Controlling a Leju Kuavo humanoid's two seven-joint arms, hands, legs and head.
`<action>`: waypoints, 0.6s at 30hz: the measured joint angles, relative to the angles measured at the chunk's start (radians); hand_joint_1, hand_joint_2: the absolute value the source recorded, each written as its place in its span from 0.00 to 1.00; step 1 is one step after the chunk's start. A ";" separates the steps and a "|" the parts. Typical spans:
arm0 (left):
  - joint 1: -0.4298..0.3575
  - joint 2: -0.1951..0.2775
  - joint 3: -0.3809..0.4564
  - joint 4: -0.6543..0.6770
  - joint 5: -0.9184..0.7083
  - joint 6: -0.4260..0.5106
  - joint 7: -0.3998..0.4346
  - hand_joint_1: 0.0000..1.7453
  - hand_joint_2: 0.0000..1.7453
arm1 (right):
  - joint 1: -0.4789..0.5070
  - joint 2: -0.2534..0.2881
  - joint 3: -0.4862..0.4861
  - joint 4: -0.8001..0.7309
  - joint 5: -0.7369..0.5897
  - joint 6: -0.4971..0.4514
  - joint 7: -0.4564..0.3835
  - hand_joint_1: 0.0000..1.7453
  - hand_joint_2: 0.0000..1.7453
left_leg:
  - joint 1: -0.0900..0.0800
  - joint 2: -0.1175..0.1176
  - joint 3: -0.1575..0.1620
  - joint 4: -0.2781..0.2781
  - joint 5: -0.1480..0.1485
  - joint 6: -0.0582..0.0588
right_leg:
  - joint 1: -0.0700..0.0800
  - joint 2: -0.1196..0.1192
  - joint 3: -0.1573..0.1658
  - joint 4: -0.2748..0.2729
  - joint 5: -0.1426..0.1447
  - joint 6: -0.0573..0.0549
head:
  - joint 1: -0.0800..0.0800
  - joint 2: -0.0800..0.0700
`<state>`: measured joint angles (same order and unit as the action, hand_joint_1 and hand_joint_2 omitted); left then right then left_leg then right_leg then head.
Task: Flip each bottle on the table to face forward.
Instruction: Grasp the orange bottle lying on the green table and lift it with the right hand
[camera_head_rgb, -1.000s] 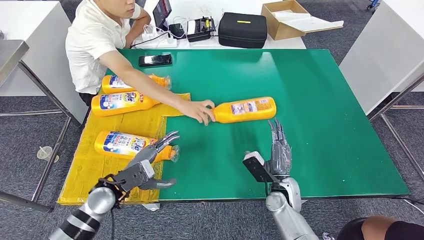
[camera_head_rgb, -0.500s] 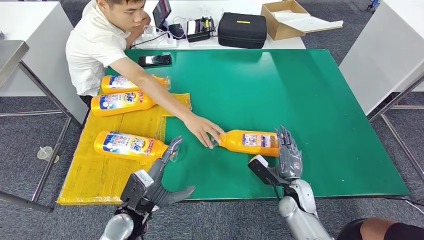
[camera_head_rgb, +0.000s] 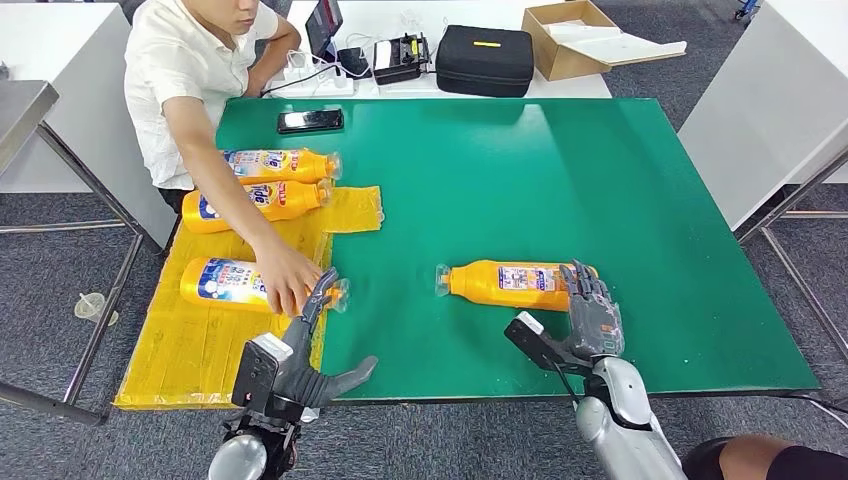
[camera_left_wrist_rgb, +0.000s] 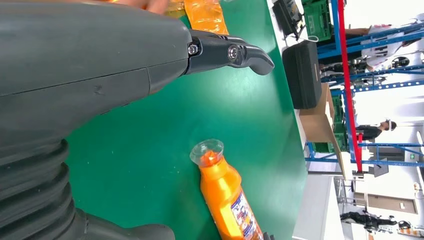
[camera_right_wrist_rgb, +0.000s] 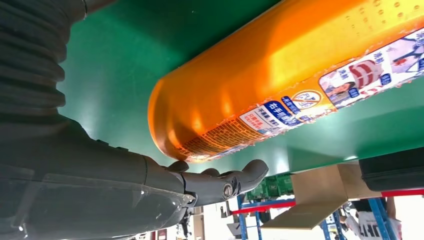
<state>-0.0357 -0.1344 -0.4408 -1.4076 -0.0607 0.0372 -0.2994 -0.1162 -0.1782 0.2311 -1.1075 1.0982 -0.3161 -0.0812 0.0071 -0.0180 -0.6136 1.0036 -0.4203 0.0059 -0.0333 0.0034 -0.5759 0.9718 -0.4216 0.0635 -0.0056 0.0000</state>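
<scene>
An orange bottle (camera_head_rgb: 510, 284) lies on its side on the green table (camera_head_rgb: 600, 160), its clear cap pointing left and its back label up. My right hand (camera_head_rgb: 592, 315) is at the bottle's base end, fingers spread and reaching over it. In the right wrist view the fingertips (camera_right_wrist_rgb: 220, 185) sit right at the base of the bottle (camera_right_wrist_rgb: 280, 85) without gripping it. My left hand (camera_head_rgb: 300, 360) hovers open at the table's near edge. Its wrist view shows one finger (camera_left_wrist_rgb: 235, 52) and the bottle (camera_left_wrist_rgb: 225, 195) beyond.
A person's hand (camera_head_rgb: 290, 290) rests on a bottle (camera_head_rgb: 225, 282) lying on the yellow cloth (camera_head_rgb: 200, 350), just ahead of my left hand. Two more bottles (camera_head_rgb: 280, 163) (camera_head_rgb: 260, 198) lie farther back. A phone (camera_head_rgb: 310, 120), a black case (camera_head_rgb: 486, 60) and a cardboard box (camera_head_rgb: 570, 35) stand at the far edge.
The person let go of the centre bottle and drew the hand back to the bottle on the yellow cloth. My right hand shifted slightly right, staying at the bottle's base.
</scene>
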 joint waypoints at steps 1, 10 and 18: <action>0.001 -0.002 0.001 0.000 0.000 0.000 0.000 0.00 1.00 | 0.001 -0.002 0.000 -0.002 0.000 0.000 0.000 0.00 1.00 | 0.000 0.000 0.000 0.000 0.000 0.000 | 0.000 0.000 0.000 0.000 0.000 0.000 | 0.000 0.000; 0.003 -0.008 0.011 -0.001 -0.019 0.014 -0.002 0.00 1.00 | 0.004 -0.011 0.007 -0.010 0.010 0.015 0.009 0.00 1.00 | 0.000 0.000 0.000 0.000 0.000 0.000 | 0.000 0.000 0.000 0.000 0.000 0.000 | 0.000 0.000; -0.003 -0.013 0.013 -0.001 -0.053 0.033 -0.010 0.00 1.00 | -0.067 -0.027 0.040 0.033 0.047 0.076 0.015 0.00 1.00 | 0.000 0.001 0.000 0.000 0.000 0.000 | 0.000 0.001 0.000 0.000 0.001 0.001 | 0.000 0.000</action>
<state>-0.0388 -0.1474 -0.4280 -1.4087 -0.1141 0.0697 -0.3099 -0.1834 -0.2050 0.2711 -1.0746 1.1448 -0.2403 -0.0665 0.0071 -0.0166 -0.6136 1.0036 -0.4199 0.0062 -0.0333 0.0039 -0.5761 0.9718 -0.4206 0.0645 -0.0056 0.0000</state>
